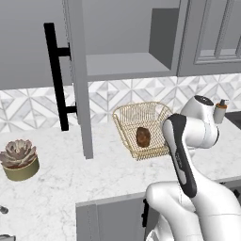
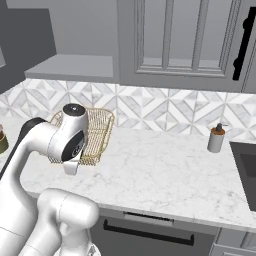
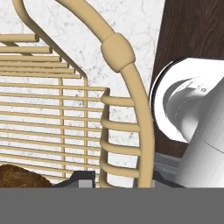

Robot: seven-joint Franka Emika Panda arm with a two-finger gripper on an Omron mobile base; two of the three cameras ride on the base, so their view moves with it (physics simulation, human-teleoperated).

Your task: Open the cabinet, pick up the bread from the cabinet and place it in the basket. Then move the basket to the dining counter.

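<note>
Bread in basket, gripper clamped on the rim

The gripper (image 3: 120, 183) grips the basket (image 1: 141, 128) rim at its near side. The bread (image 1: 143, 136) lies inside. The open cabinet (image 1: 122, 66) door stands left, a potted succulent (image 1: 19, 159) near the counter's (image 1: 61, 181) left edge, a soap dispenser (image 2: 216, 138) toward the right.

Kitchen around me: marble worktop (image 1: 70, 179), patterned tile backsplash (image 2: 165, 112), grey wall cabinets (image 2: 180, 40), soap dispenser (image 2: 216, 138).
</note>
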